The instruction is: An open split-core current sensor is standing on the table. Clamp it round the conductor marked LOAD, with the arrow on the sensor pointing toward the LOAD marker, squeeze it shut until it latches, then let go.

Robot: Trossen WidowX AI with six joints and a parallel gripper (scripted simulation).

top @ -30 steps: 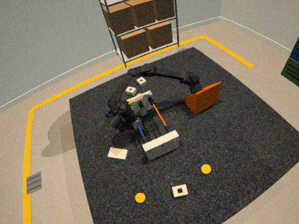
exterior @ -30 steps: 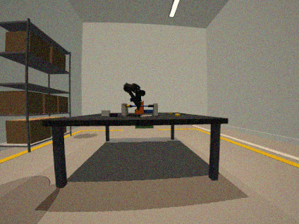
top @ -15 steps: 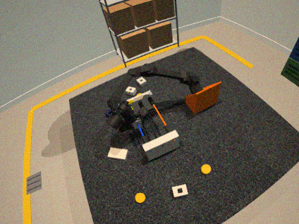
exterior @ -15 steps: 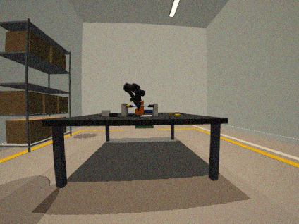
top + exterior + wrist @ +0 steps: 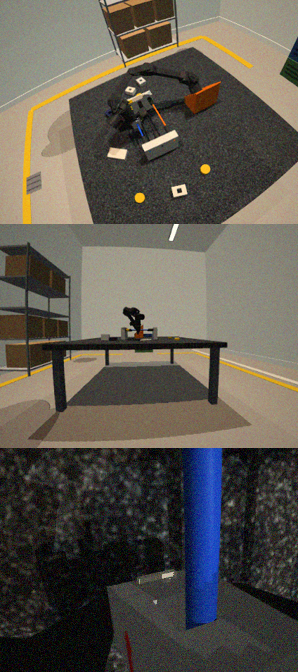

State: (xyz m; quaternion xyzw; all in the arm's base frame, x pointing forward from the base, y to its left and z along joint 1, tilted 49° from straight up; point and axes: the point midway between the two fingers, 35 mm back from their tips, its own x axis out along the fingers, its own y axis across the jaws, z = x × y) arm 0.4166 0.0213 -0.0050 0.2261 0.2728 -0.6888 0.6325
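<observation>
The grey current sensor (image 5: 150, 623) fills the bottom of the wrist view, and the blue conductor (image 5: 202, 538) (image 5: 140, 129) runs down into it. Small white marks show on its top and a thin red line (image 5: 128, 648) beside its left edge. My gripper (image 5: 136, 122) (image 5: 138, 332) is shut on the sensor, with dark finger shapes on both sides of it in the wrist view. An orange conductor (image 5: 159, 115) runs alongside, to the right in the top view. The LOAD marking, the sensor's arrow and its latch cannot be made out.
The conductors run between a front white block (image 5: 160, 144) and a rear one. An orange panel (image 5: 207, 98) stands by the arm's base. A white card (image 5: 117, 153), yellow discs (image 5: 205, 169) (image 5: 139, 197), a holed white square (image 5: 173, 191) and two small white blocks lie around.
</observation>
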